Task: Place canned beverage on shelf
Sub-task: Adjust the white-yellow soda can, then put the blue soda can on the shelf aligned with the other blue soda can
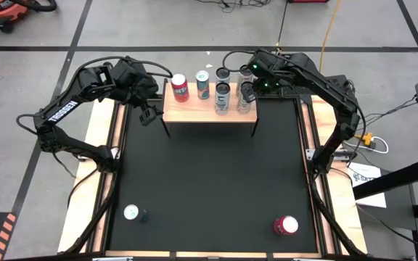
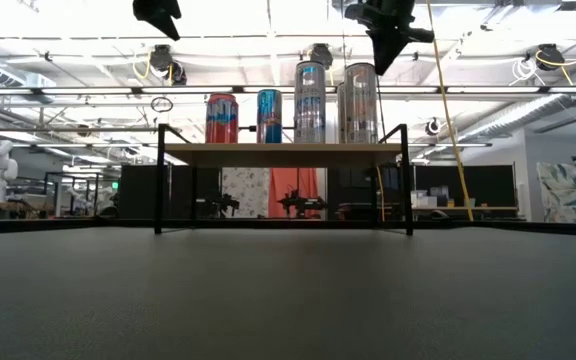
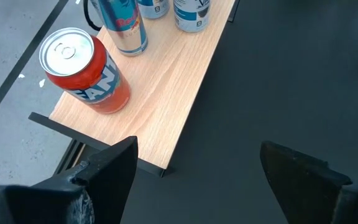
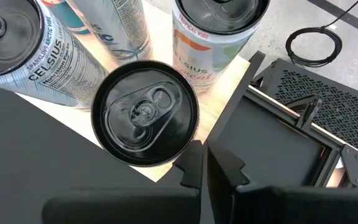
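A: Two cans are waiting at the near table edge: a silver-topped can (image 1: 131, 212) and a red can (image 1: 285, 225). Which is getting fetched?

B: Probably either; the left gripper (image 1: 148, 114), fingers spread and empty, is hovering beside the shelf (image 1: 194, 109). It should be descending squarely over a can.

A: And the right gripper (image 1: 248, 88)?

B: Fingers pressed together, hanging above the shelf's tall black-topped can (image 4: 145, 113).
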Controlling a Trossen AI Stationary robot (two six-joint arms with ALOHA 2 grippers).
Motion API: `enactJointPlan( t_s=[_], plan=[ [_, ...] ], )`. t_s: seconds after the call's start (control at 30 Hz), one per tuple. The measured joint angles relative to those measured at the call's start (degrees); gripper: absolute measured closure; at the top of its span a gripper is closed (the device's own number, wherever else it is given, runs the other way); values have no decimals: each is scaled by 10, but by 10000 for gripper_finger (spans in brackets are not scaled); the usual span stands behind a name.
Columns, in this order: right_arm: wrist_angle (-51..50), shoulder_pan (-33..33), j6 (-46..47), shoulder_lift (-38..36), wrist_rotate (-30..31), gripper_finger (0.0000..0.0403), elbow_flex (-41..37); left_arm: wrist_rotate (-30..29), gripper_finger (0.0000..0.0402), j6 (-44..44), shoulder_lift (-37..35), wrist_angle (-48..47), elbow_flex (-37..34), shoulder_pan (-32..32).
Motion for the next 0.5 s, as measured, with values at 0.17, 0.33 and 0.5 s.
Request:
enactJointPlan(
  t_s=[0.17,0.33,0.5],
  plan=[
    [0,0,-1,0,0,403,0,0,63,1,0,0,0,0],
    [-13,0,-7,0,0,403,0,0,63,1,0,-2,0,0],
    [-61,4,-7,-4,1,403,-1,0,63,17,0,-44,0,0]
  ],
)
